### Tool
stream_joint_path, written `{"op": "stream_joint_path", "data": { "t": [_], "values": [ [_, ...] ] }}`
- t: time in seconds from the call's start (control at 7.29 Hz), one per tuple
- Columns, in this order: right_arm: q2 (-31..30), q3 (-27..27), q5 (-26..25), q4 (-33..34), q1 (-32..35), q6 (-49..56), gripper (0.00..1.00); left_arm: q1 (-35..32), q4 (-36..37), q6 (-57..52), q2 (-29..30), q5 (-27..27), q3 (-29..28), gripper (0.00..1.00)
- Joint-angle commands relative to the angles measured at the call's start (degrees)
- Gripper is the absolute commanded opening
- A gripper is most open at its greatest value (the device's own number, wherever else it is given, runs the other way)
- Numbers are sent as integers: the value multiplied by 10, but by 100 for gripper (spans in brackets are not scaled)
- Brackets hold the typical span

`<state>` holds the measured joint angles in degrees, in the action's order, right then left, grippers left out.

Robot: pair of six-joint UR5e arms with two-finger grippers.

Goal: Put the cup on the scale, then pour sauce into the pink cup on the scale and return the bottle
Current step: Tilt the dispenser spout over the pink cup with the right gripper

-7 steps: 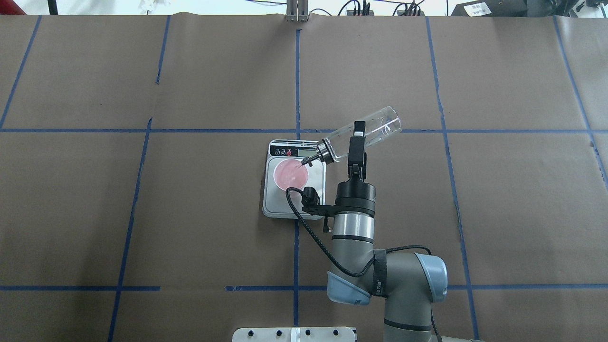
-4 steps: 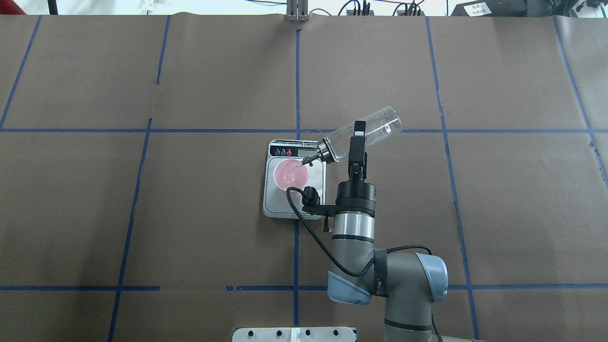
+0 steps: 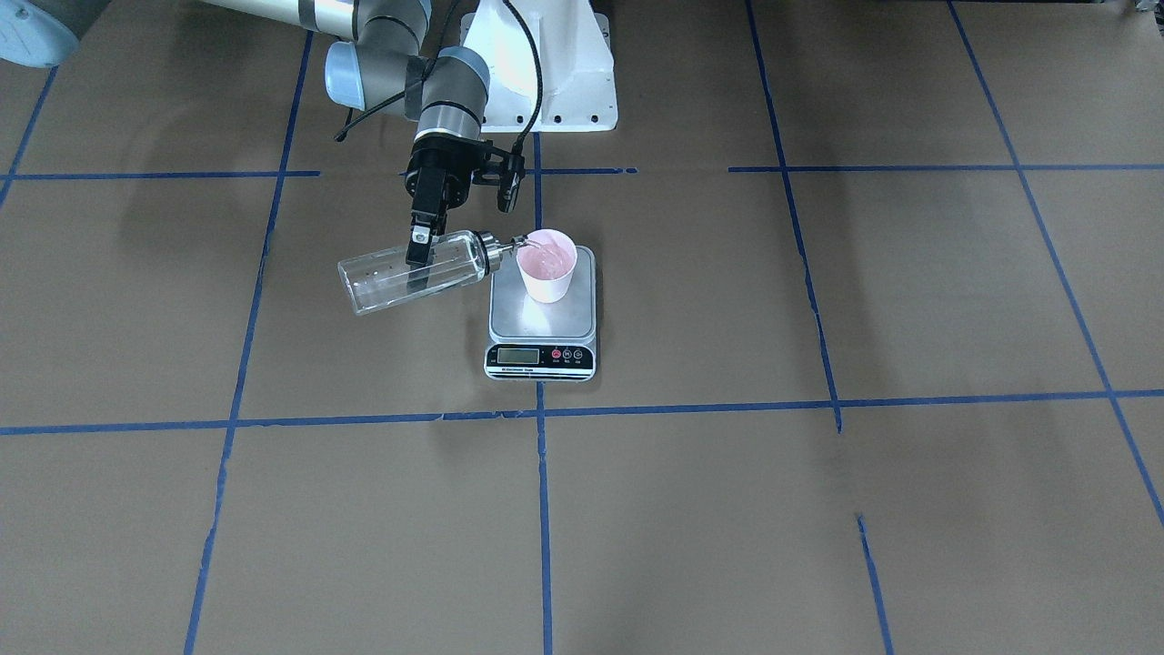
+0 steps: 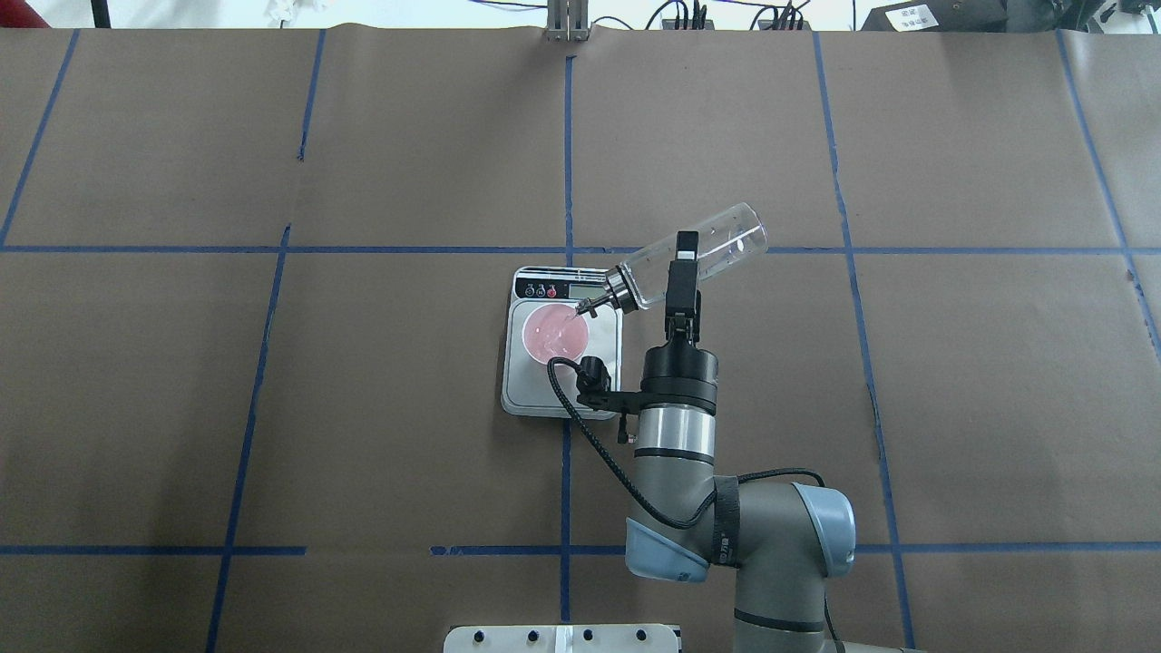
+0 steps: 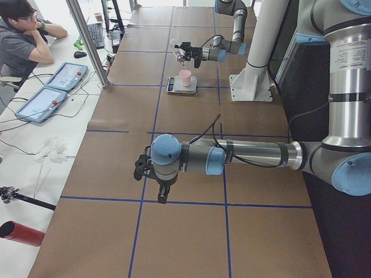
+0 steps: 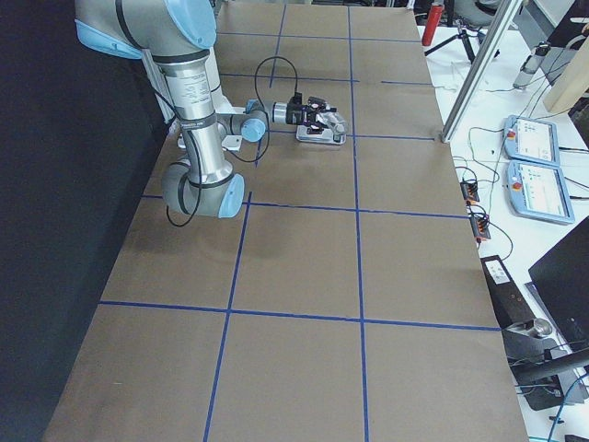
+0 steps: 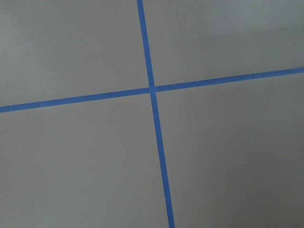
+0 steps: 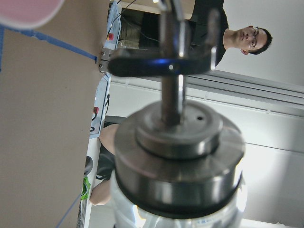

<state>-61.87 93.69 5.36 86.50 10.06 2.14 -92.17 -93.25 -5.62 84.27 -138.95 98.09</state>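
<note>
The pink cup (image 4: 555,333) stands on the steel platform of the scale (image 4: 526,390), just left of the table's centre line. My right gripper (image 4: 680,268) is shut on the clear glass bottle (image 4: 721,238), which it holds tilted with its base raised. The silver cap and spout (image 4: 590,307) reach over the cup's rim. From the front, the bottle (image 3: 382,277) slopes toward the cup (image 3: 546,264), and clear sauce lies inside the cup. The right wrist view is filled by the bottle's cap (image 8: 178,156). My left gripper (image 5: 159,188) hangs over bare table far from the scale, and I cannot tell its state.
Brown paper with blue tape lines (image 7: 152,90) covers the table. The robot's white base (image 3: 546,73) stands behind the scale. A person (image 5: 23,40) sits at a side bench with two tablets (image 5: 52,90). A red cylinder (image 5: 20,231) lies near that bench's end.
The right arm and the tilted bottle have held the same pose. Only the liquid surface in the cup and a bubble in the bottle look different.
</note>
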Motion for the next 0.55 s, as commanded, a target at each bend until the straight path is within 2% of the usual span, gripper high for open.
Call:
{"op": "stream_joint_path", "data": {
  "t": [0.0,0.14,0.41],
  "values": [
    [0,0,0,0,0,-6,0,0,0,0,-1,0,1,100],
    [0,0,4,-25,0,-24,0,0,0,0,0,0,1,100],
    [-6,-1,58,-141,0,-88,0,0,0,0,0,0,1,100]
  ]
}}
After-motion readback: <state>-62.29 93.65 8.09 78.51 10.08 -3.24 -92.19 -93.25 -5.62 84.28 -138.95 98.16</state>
